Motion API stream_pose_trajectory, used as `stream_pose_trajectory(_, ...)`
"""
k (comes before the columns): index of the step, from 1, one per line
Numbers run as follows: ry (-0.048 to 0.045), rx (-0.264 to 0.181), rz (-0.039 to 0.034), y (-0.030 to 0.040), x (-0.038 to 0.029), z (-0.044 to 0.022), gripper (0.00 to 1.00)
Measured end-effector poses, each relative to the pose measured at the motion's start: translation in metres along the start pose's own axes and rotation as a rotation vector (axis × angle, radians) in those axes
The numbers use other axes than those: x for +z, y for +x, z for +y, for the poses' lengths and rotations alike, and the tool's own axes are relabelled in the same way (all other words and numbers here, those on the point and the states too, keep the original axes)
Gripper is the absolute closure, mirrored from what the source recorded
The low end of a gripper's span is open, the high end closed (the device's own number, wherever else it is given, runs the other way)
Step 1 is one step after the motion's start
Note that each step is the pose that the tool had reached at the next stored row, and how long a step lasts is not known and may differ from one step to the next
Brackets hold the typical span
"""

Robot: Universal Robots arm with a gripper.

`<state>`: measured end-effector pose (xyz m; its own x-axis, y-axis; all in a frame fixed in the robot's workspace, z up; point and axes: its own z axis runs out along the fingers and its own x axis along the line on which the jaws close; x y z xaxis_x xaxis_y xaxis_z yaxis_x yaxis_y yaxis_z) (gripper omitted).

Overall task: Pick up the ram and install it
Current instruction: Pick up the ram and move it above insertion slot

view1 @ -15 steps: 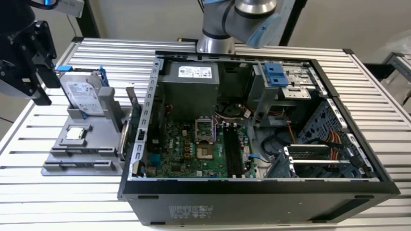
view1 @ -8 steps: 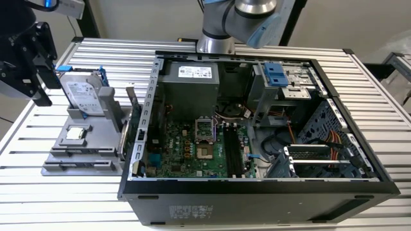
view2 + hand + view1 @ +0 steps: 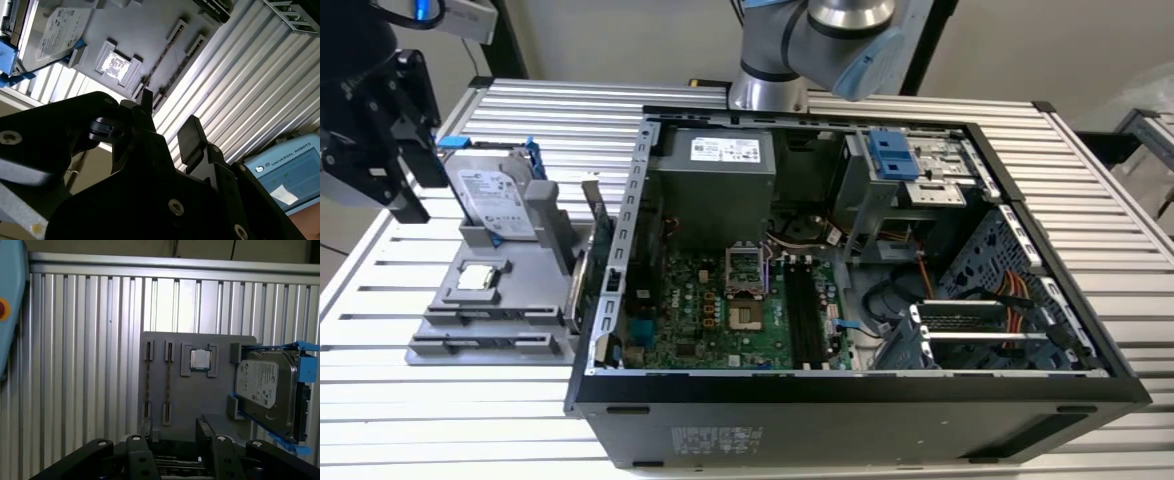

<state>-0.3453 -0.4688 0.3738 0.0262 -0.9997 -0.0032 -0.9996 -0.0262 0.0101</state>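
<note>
In the first wrist view the claw (image 3: 174, 432) is open. Its two black fingers (image 3: 137, 455) stand apart with nothing between them, and a gray tray (image 3: 200, 400) shows beyond them. The ram (image 3: 168, 385), two thin sticks on edge side by side, sits in the tray's slots. Beside it are a square silver chip (image 3: 200, 360) and a hard drive (image 3: 262, 385) in a blue frame. The drive's white label carries print too fine to read. The tray lies on a ribbed metal table (image 3: 75, 365).

In the second wrist view the open claw (image 3: 167, 116) is apart from the tray, and a blue-edged screen (image 3: 290, 170) with lettering shows past the table.

In the exterior view the claw (image 3: 380, 140) hangs at the exterior view's left, above the tray (image 3: 507, 300). The tray lies just beside an open computer case (image 3: 854, 385). Inside the case are a power box (image 3: 714, 190) with a white label and black memory slots (image 3: 803, 310).
</note>
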Motion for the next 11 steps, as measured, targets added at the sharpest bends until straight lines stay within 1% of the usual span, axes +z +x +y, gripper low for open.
stream_pose_trajectory(4,-0.0001,0.000,0.0024,0.0000,0.0025,0.0000,0.00)
stream_pose_trajectory(11,-0.0001,0.000,0.0027,0.0000,0.0071,0.0000,0.00)
